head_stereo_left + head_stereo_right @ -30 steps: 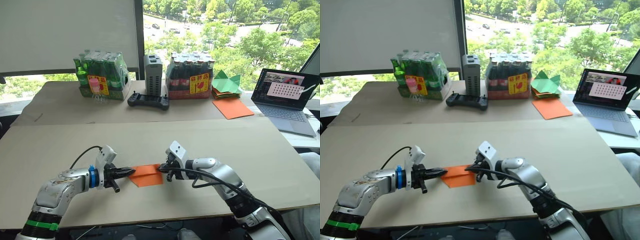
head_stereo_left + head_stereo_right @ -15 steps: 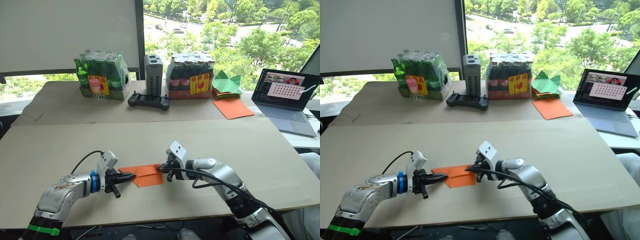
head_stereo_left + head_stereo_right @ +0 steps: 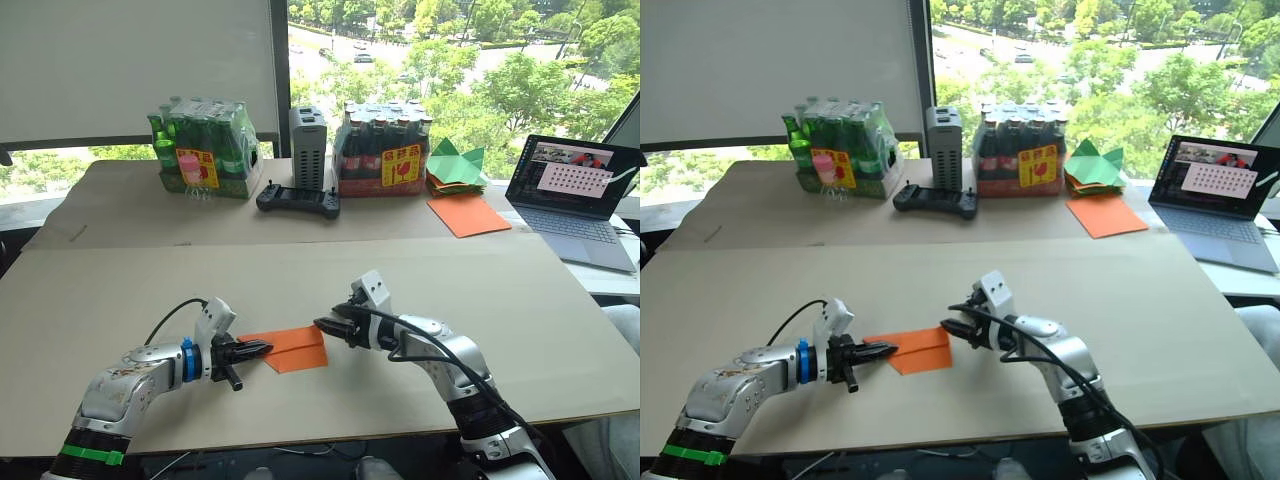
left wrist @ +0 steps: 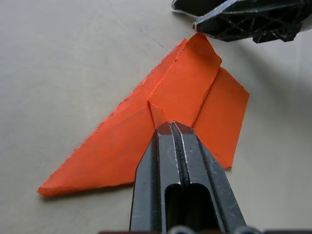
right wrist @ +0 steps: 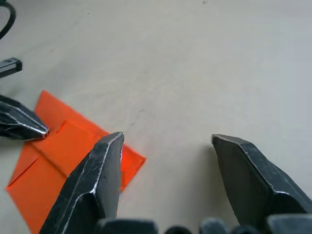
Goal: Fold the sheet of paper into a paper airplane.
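Orange and thin, the sheet of paper (image 3: 290, 347) lies partly folded near the front of the beige surface (image 3: 480, 280), creased flaps overlapping. The left gripper (image 3: 262, 349) presses its closed jaws down on the folded paper, probably pinning it for creasing; the right gripper (image 3: 325, 325) hovers beside the opposite edge, jaws spread wide and empty

The folded sheet of paper (image 3: 290, 347) is lying on the near table (image 3: 120, 290), sitting between the two grippers. The left gripper (image 3: 262, 349) is pressing down on its left part with closed jaws, and the right gripper (image 3: 322, 325) is hanging just off its right corner. Way behind, bottle packs (image 3: 203, 150), a controller (image 3: 297, 201) and a laptop (image 3: 570, 195) are sitting along the back.
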